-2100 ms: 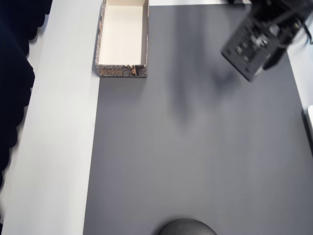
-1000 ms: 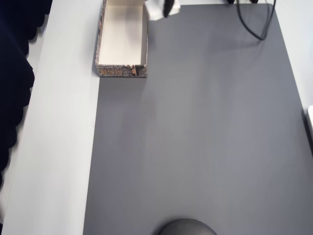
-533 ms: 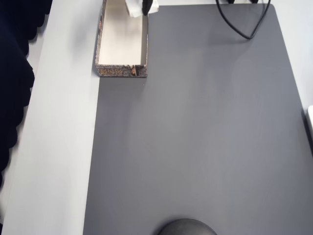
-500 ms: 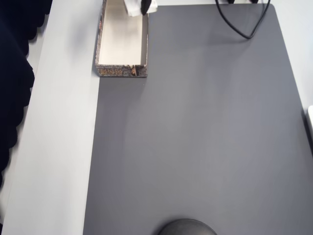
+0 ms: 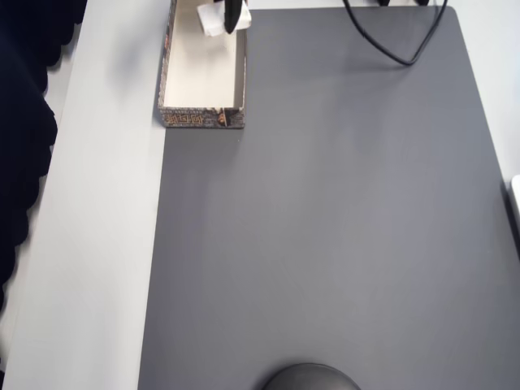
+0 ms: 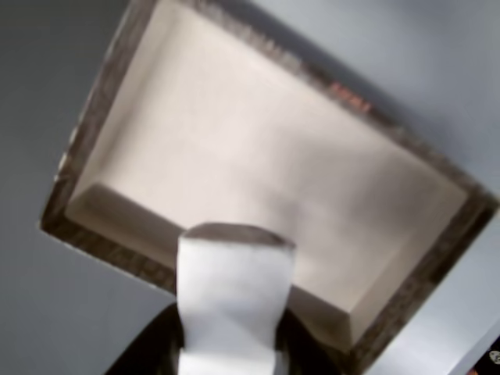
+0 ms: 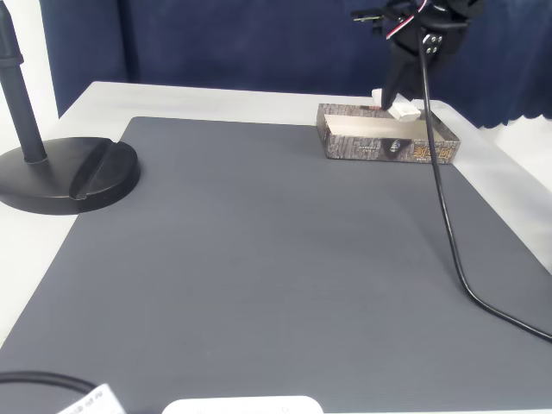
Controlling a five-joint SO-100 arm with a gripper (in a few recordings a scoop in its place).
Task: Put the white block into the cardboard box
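Arm: reaching down from above at the counter's (image 7: 78, 285) far right corner in the fixed view, black cable (image 7: 444, 216) trailing over the grey mat (image 5: 325, 227).
Pincer (image 7: 398, 102): clamped on the block (image 5: 211, 19), held above the box (image 5: 203, 118).
Block: over the box's cream floor, near one long wall.
Wrist view: block (image 6: 230, 305) between dark fingers (image 6: 148, 348), box (image 6: 101, 230) interior bare.
Fixed view: black stand (image 7: 60, 168) at left edge.
Room: mat open.

Overhead straight down; wrist close above cardboard box (image 6: 258, 180); fixed low, across mat (image 7: 259, 259)
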